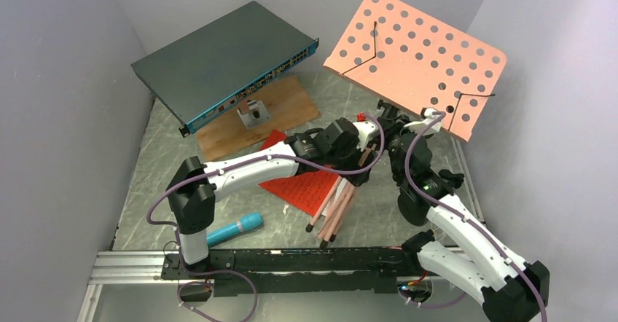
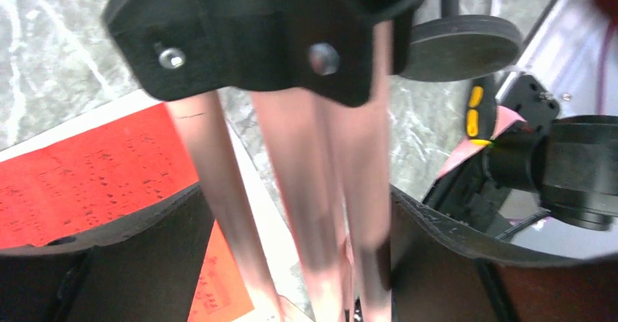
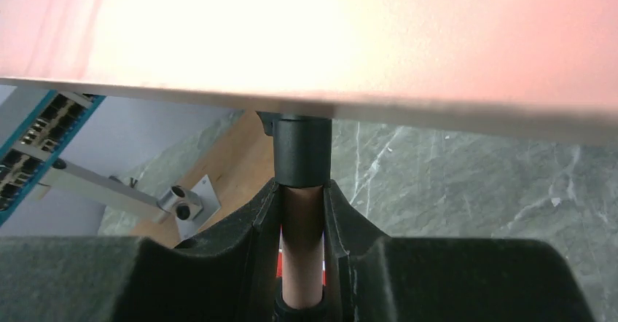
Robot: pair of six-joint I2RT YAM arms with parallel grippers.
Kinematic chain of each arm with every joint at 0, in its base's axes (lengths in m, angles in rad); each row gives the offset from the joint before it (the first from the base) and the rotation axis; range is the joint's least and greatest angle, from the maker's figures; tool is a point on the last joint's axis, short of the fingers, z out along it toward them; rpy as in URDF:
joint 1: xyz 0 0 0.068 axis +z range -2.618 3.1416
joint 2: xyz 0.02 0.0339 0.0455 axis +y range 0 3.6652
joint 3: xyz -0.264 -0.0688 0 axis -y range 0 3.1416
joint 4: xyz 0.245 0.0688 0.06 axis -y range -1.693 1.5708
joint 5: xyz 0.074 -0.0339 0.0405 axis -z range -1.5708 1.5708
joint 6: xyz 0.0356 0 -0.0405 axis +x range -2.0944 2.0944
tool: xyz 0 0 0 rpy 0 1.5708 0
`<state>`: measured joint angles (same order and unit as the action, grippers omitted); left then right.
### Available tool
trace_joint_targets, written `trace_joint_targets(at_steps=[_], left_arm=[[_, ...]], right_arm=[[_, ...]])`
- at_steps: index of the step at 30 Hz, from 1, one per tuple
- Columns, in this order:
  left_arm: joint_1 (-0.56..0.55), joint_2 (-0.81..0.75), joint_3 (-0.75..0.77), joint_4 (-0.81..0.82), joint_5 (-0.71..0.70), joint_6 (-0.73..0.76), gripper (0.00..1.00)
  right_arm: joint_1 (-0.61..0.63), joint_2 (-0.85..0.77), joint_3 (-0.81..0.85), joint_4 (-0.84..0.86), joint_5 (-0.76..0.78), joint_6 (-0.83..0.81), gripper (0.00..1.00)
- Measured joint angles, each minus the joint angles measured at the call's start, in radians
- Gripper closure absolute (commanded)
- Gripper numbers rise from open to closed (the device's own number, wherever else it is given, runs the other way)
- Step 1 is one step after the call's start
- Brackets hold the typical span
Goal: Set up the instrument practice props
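Right fingers (image 3: 218,264) tight on music stand (image 1: 415,52) pole, left fingers (image 2: 146,249) closing round its legs, red pages (image 2: 87,183) beneath

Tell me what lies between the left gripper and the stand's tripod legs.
Nothing visible. The music stand's tripod legs run between the left gripper's fingers; the red sheet-music pages lie on the table beneath, not between them.

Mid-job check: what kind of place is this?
Likely a robot test cell, not a music room: plain walls box in a marble-pattern table, with an aluminium mounting rail and a network switch near the music stand.
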<state>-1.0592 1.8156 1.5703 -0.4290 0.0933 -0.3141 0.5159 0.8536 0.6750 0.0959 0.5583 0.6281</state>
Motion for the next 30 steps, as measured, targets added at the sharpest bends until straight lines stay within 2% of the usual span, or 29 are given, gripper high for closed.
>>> trace_joint_targets(at_steps=[5,11,12,15,16,17,22,25,28,30], left_arm=[[-0.003,-0.006,-0.039,0.021,-0.075,0.006,0.51],[-0.025,-0.059,-0.121,0.112,-0.129,0.012,0.97],[-0.026,-0.074,-0.138,0.125,-0.136,0.010,1.00],[-0.029,-0.118,-0.188,0.165,-0.159,0.006,1.00],[-0.029,-0.130,-0.200,0.178,-0.166,0.005,1.00],[-0.030,-0.141,-0.211,0.192,-0.170,0.005,1.00],[-0.030,-0.205,-0.320,0.333,-0.185,0.005,1.00],[-0.014,-0.214,-0.349,0.340,-0.224,0.008,1.00],[0.008,-0.214,-0.377,0.308,-0.262,0.014,1.00],[0.014,-0.214,-0.378,0.266,-0.270,0.011,1.00]], right_arm=[[0.000,-0.068,0.004,-0.066,0.002,0.023,1.00],[-0.001,-0.098,0.018,-0.128,-0.016,0.065,1.00],[-0.001,-0.098,0.022,-0.134,-0.023,0.071,1.00],[-0.001,-0.090,0.045,-0.161,-0.046,0.077,0.99],[-0.001,-0.084,0.056,-0.168,-0.051,0.074,0.94],[-0.001,-0.077,0.068,-0.176,-0.060,0.069,0.88],[-0.002,-0.041,0.135,-0.222,-0.131,-0.010,0.45],[0.001,-0.050,0.169,-0.207,-0.218,-0.086,0.26],[0.001,-0.078,0.201,-0.189,-0.282,-0.150,0.19],[0.001,-0.101,0.206,-0.198,-0.308,-0.178,0.17]])
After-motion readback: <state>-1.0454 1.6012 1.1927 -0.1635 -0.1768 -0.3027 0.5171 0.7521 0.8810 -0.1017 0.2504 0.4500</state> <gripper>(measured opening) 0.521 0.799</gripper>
